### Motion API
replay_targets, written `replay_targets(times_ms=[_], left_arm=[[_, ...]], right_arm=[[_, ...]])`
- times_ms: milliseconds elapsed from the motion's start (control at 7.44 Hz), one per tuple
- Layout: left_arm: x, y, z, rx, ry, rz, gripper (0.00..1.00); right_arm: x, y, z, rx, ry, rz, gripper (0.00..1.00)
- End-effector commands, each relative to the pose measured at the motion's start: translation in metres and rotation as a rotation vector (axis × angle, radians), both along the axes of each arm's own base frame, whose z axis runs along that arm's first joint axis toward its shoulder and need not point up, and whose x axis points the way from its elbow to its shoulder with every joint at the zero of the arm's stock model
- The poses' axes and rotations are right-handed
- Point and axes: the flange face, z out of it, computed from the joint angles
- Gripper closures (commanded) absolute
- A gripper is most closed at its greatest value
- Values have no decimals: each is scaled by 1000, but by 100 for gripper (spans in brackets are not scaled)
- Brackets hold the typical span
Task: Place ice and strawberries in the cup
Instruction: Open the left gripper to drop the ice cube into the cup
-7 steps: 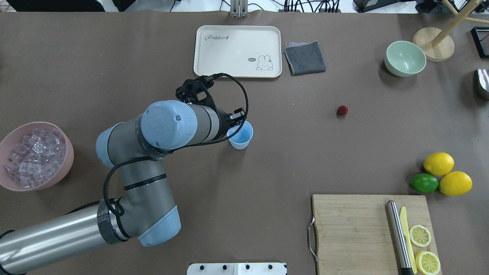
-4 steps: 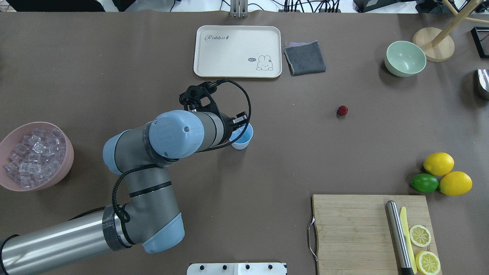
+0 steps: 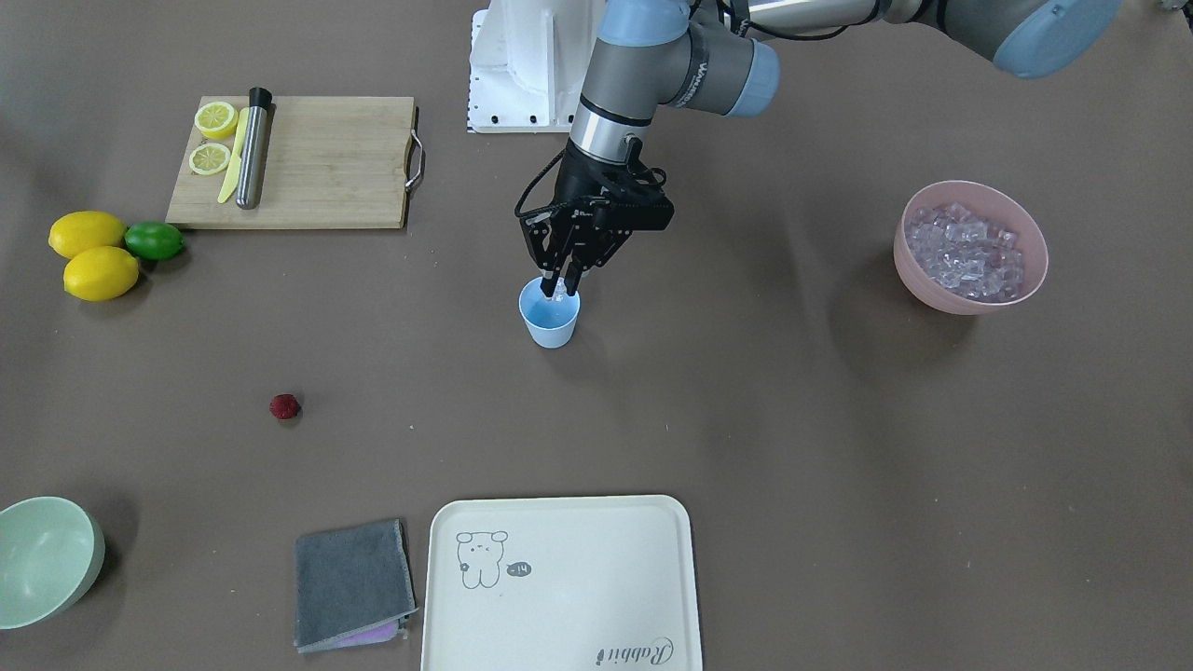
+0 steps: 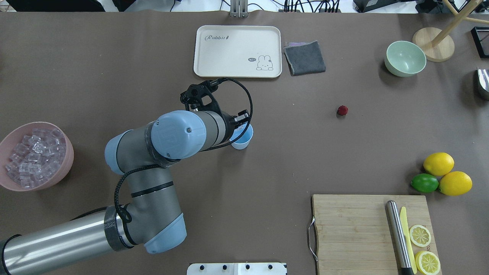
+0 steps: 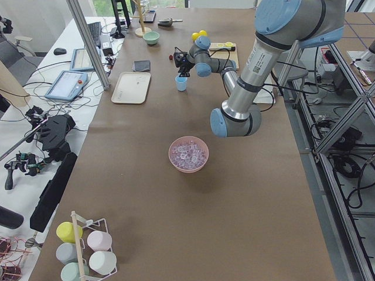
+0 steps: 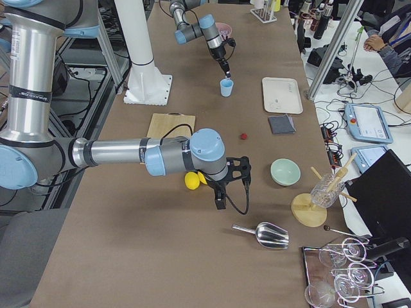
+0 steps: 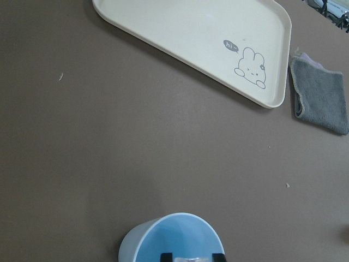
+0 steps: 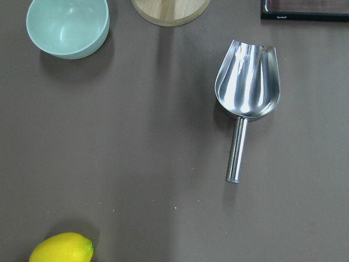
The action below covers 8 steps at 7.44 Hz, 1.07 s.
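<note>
Here, the cup (image 3: 550, 328) is 1 small light-blue tumbler, tapered, with no handle. It stands upright near the middle of the brown table (image 3: 746, 391). The left gripper (image 3: 562, 287) points down at the cup's mouth, its fingers drawn close on 1 clear ice cube (image 7: 191, 259). In the left wrist view the cube sits over the cup's opening.

The rest of the ice (image 3: 965, 250) is a heap of glassy, faintly lilac cubes, too many to count. It fills 1 pink bowl (image 3: 969, 306), well apart from the cup on the robot's left. The 1 strawberry (image 3: 284, 406) is small, dark red and bumpy. It lies alone on the table on the robot's right, also well apart from the cup.

The right gripper (image 6: 220, 204) hangs near the lemons (image 3: 87, 233) and shows only in a side view, so I cannot tell how far open it is.

Counted besides:
- 2 whole lemons and 1 lime (image 3: 154, 240), touching each other.
- 2 lemon halves (image 3: 215, 118) on 1 cutting board (image 3: 326, 168).
- 1 pale-green bowl (image 3: 42, 559).
- 1 cream tray (image 3: 559, 596).
- 1 grey cloth (image 3: 352, 582).
- 1 metal scoop (image 8: 248, 82).
</note>
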Motion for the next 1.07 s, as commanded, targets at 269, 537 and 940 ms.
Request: replay_targets(times_ms=[269, 537, 940], left_arm=[[6, -4, 5, 3, -20, -12, 100], [8, -4, 7, 3, -22, -8, 100], [7, -3, 4, 20, -25, -1, 3]], right_arm=[[-1, 0, 0, -3, -3, -1, 0], [-1, 0, 3, -9, -5, -1, 0], [-1, 0, 4, -11, -3, -3, 0]])
